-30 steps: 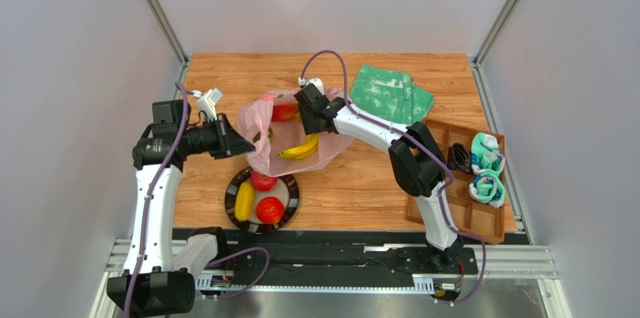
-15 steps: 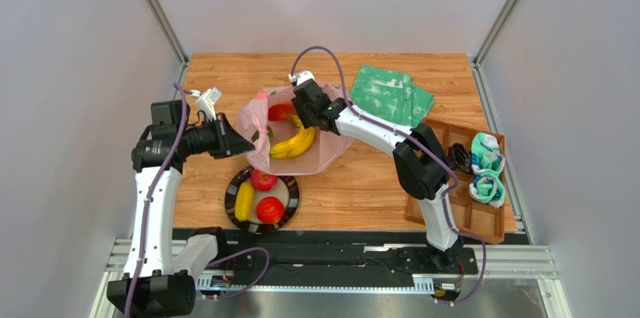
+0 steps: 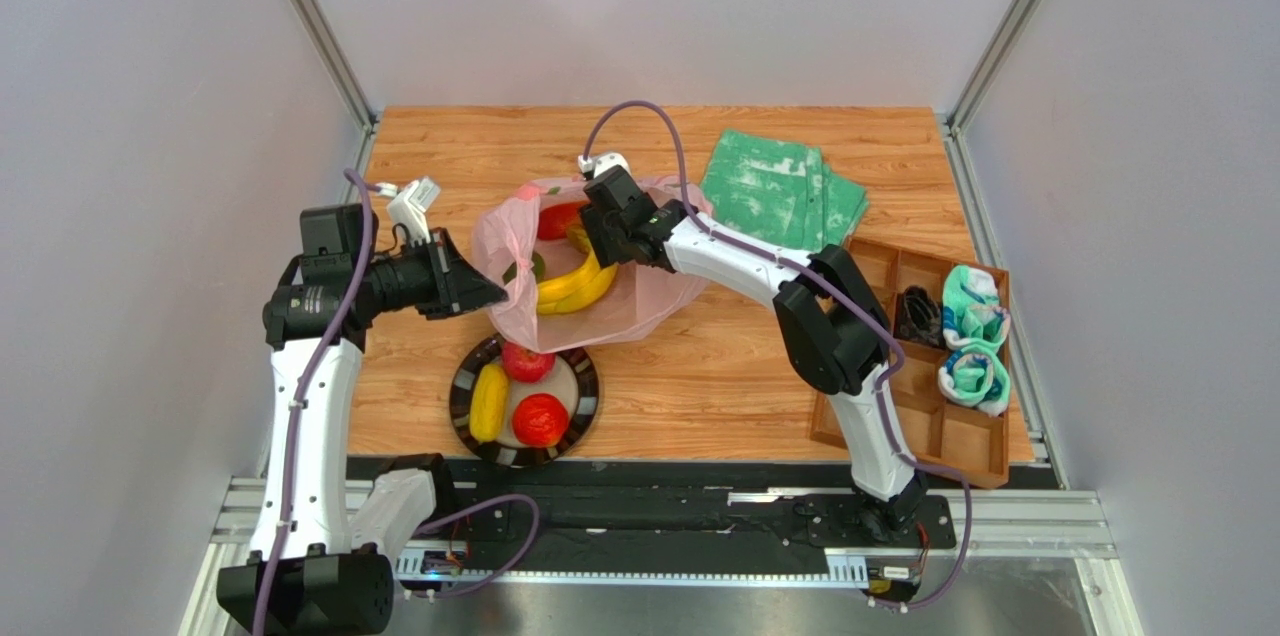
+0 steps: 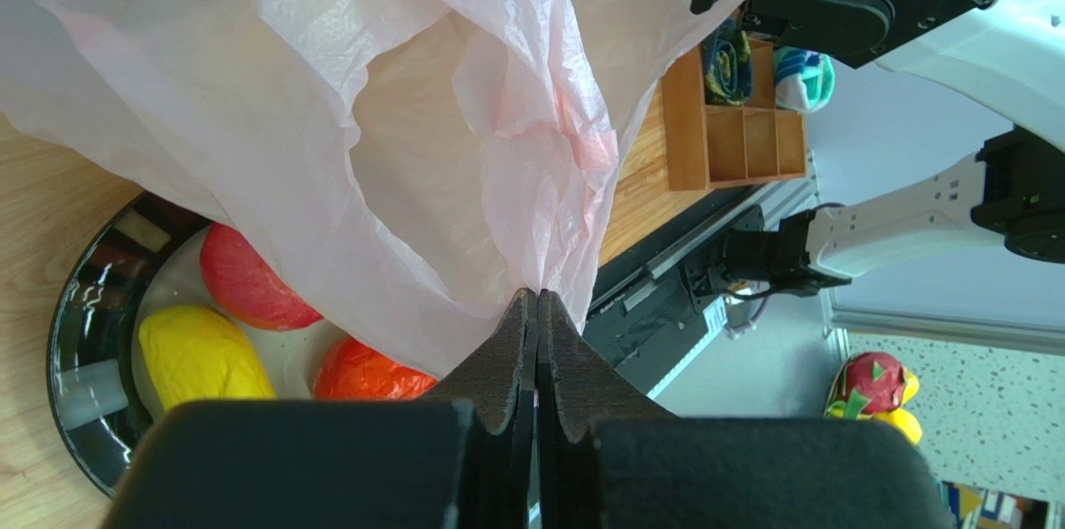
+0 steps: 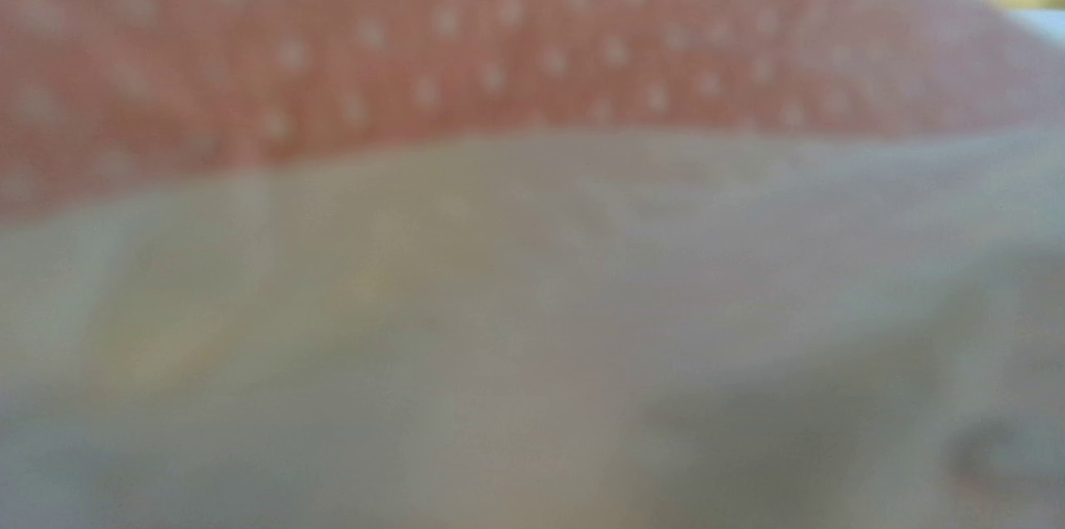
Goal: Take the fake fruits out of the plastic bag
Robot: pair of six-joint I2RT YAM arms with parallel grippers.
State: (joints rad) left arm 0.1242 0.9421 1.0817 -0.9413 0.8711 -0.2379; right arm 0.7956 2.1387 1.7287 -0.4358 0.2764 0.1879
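At the left of the table, the left end effector (image 3: 484, 284) is clamped flat on a fold of the plastic bag (image 3: 649, 303). The left wrist view shows its fingers (image 4: 523, 342) pressed together with pink film pinched between them. It has not shifted over the last second, so the mouth of the bag is still held up and open.

Just in front of it sits the black plate (image 3: 583, 399), already holding three fake fruits: a lemon (image 3: 489, 401), an apple (image 3: 526, 360) and an orange-red fruit (image 3: 540, 419).

Further right, the bag lies mid-table with the bananas (image 3: 571, 285) and a red fruit (image 3: 559, 221) still inside. The bananas have slid leftward and farther up the bag than a second ago, towards the open mouth.

The right end effector (image 3: 601, 240) has pushed left and deeper into the bag, and now sits over the red fruit and the top of the bananas. Its wrist camera gives only a blur of red dotted surface (image 5: 500, 43) over pale film, so I cannot tell whether its part-open fingers grip anything.

My judgement is that the task is partway done and this reach is the next pick. No fruit has yet cleared the bag.

At the far right, the green cloth (image 3: 781, 189) and wooden tray (image 3: 920, 441) lie untouched.
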